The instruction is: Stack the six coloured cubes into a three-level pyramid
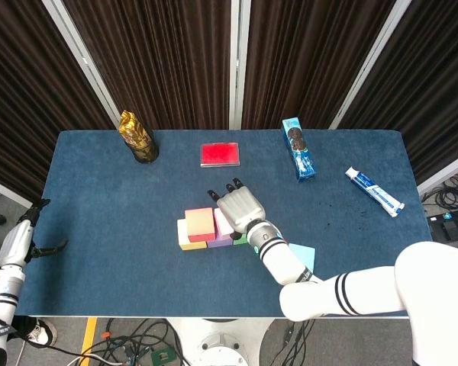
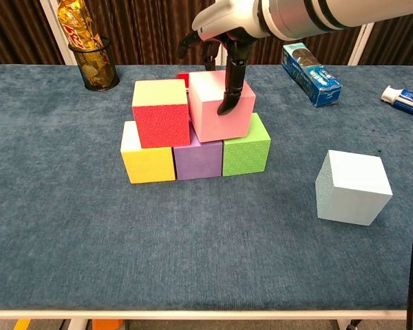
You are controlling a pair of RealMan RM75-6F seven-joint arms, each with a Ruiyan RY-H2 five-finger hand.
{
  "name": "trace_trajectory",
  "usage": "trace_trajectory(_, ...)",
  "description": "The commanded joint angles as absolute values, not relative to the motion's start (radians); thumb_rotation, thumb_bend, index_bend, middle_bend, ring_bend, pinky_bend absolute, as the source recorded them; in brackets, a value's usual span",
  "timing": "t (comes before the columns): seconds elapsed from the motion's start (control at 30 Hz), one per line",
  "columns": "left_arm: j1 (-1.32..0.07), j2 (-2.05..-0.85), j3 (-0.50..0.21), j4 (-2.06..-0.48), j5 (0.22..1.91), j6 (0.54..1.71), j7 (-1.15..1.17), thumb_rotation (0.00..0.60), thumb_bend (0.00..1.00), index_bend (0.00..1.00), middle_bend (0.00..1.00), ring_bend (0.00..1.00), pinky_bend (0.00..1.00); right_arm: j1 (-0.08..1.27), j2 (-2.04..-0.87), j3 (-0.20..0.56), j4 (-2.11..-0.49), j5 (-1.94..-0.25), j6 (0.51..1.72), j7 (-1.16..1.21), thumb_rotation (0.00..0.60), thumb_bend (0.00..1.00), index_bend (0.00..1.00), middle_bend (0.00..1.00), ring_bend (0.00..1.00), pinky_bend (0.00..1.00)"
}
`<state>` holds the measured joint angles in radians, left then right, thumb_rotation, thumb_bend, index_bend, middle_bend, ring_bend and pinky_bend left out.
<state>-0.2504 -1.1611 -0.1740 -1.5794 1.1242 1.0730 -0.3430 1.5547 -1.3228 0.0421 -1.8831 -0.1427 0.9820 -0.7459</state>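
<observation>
Pink cube (image 2: 219, 106) sits under the right hand (image 2: 224, 27), on the second level across the purple cube (image 2: 197, 159) and green cube (image 2: 246, 150), with the red cube (image 2: 162, 114) just beside it on the far side from the hand's thumb. The hand is draped over the cube from above and behind, one finger pressed down its near face and the others spread past the top edge; looks like a loose hold or a nudge, and whether it truly clamps the cube can't be told. Judged step: squaring the pink cube against the red one. To do it well: push sideways toward red until the faces close up, keep the top level, then lift the fingers straight up so nothing drags. The two tops must form one flat seat, since the pale blue cube (image 2: 352, 187), well off to the arm side of the hand on the table (image 2: 69, 234), goes there last. Left hand (image 1: 19, 240) hangs off the table edge, fingers apart, holding nothing.
</observation>
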Motion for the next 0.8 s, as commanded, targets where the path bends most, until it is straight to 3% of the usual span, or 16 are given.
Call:
trace_trajectory(0.03, -0.250, -1.160, -0.174, -1.579, 1.125, 1.070, -0.347, 0.600, 0.24, 0.07, 0.02, 0.00, 0.00, 1.556, -1.329, 0.050, -1.878, -0.126, 0.984, -0.759, 0.600, 0.17, 0.00, 0.62, 0.11, 0.00)
trace_trajectory(0.8, -0.249, -1.163, -0.170, -1.569, 1.135, 1.060, -0.358, 0.600, 0.24, 0.07, 0.02, 0.00, 0.00, 1.539, -1.368, 0.093, -1.854, -0.092, 0.993, -0.817, 0.600, 0.18, 0.00, 0.62, 0.11, 0.00)
